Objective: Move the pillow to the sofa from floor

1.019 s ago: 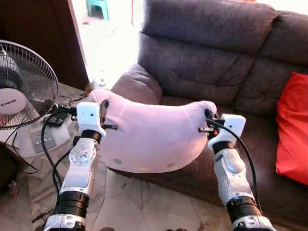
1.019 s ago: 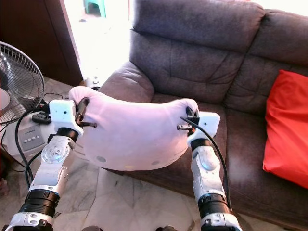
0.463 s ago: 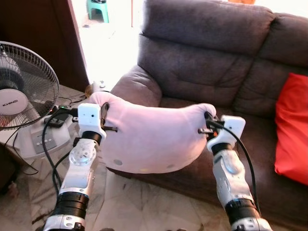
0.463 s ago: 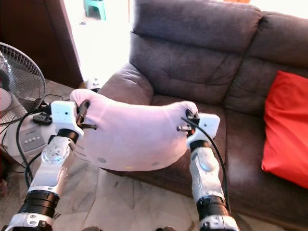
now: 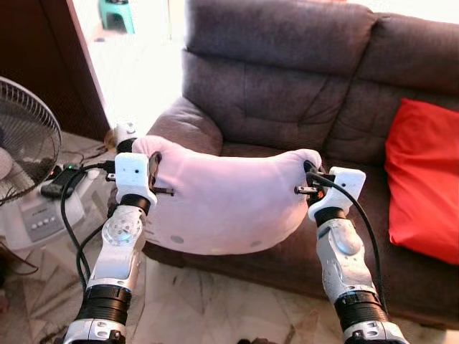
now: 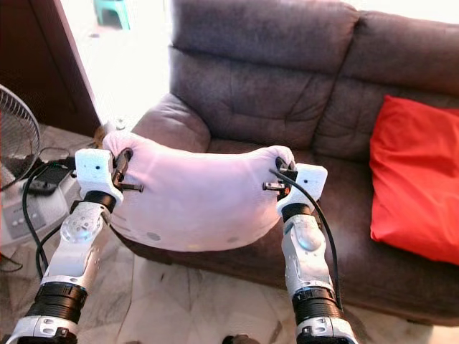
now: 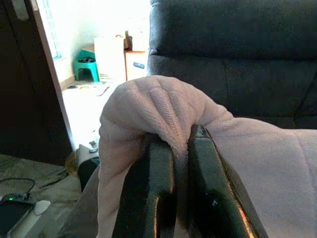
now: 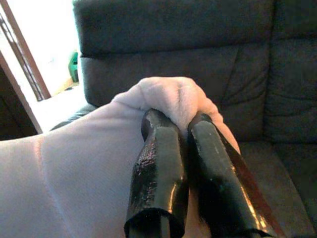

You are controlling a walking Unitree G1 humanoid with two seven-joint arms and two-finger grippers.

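Observation:
A pale pink pillow point(image 5: 226, 201) hangs in the air between my two arms, in front of the dark grey sofa point(image 5: 280, 107) and partly over its seat edge. My left gripper point(image 5: 153, 166) is shut on the pillow's left corner point(image 7: 163, 106), with the cloth bunched between its black fingers point(image 7: 151, 193). My right gripper point(image 5: 310, 174) is shut on the right corner point(image 8: 173, 96), cloth pinched between its fingers point(image 8: 158, 173). The pillow sags in the middle below both grips.
A red cushion point(image 5: 423, 179) lies on the sofa's right seat. A standing fan point(image 5: 25, 154) with its base and cables stands on the marble floor point(image 5: 193, 308) at my left. A dark door frame point(image 5: 68, 64) and a bright doorway lie behind it.
The whole picture has shifted left, so the camera has turned right: more of the red cushion shows and less of the fan. Both grippers keep their hold on the pillow.

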